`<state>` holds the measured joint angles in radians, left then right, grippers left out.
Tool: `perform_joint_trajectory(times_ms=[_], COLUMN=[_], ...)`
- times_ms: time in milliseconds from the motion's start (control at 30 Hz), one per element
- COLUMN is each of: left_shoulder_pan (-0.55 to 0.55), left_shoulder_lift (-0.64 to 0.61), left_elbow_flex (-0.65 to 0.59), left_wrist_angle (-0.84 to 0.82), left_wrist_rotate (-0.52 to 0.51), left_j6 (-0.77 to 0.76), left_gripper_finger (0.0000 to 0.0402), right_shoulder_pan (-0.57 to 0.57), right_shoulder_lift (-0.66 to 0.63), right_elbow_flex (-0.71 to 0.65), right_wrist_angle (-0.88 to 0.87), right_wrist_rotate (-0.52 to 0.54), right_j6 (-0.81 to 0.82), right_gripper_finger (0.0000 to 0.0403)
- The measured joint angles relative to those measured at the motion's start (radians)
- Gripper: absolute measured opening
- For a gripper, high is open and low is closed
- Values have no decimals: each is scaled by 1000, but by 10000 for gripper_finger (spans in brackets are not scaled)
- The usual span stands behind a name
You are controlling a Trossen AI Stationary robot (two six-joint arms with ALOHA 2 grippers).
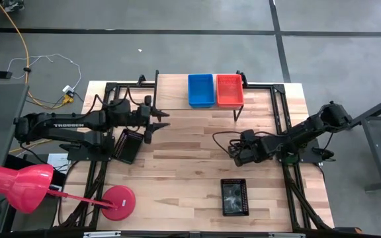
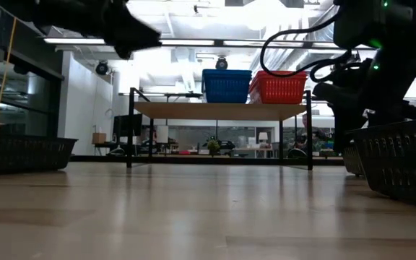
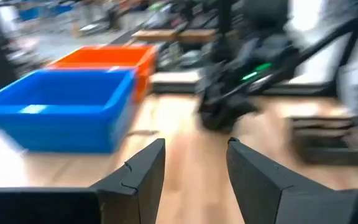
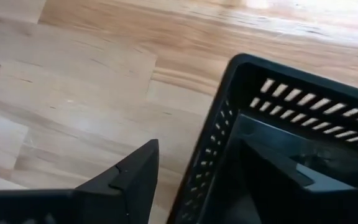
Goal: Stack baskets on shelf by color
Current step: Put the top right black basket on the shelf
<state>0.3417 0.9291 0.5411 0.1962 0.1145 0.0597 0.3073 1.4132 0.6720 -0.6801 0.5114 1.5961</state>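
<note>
Two baskets sit side by side on the shelf (image 1: 177, 99): the blue basket (image 1: 201, 90) and the red basket (image 1: 229, 90), long axes running across the plank's depth. Your right tool (image 4: 188, 180), fingers apart, straddles the wall of a black basket (image 4: 297, 143) on the table (image 1: 184, 172); gripping only that thin mesh wall, you risk it tilting or slipping out. The left tool (image 3: 191, 174) hovers with fingers apart near the shelf; another black basket (image 1: 127, 145) lies below it.
</note>
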Motion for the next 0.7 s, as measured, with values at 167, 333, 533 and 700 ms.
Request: perform_joint_trajectory(times_ms=[167, 333, 533, 700], left_shoulder_pan=[89, 228, 383, 415], left_shoulder_lift=[0, 0, 0, 0], left_elbow_flex=[-11, -146, -230, -230], left_wrist_angle=[-53, 209, 384, 384], left_wrist_rotate=[-5, 215, 372, 417], left_j6=[22, -57, -169, -171], left_gripper_finger=[156, 156, 156, 156], right_shoulder_pan=[0, 0, 0, 1], right_shoulder_lift=[0, 0, 0, 0], right_elbow_flex=[0, 0, 0, 0], right_wrist_angle=[4, 3, 3, 9], right_wrist_rotate=[12, 15, 33, 11], right_j6=[-4, -6, -7, -55], right_gripper_finger=[184, 148, 89, 15])
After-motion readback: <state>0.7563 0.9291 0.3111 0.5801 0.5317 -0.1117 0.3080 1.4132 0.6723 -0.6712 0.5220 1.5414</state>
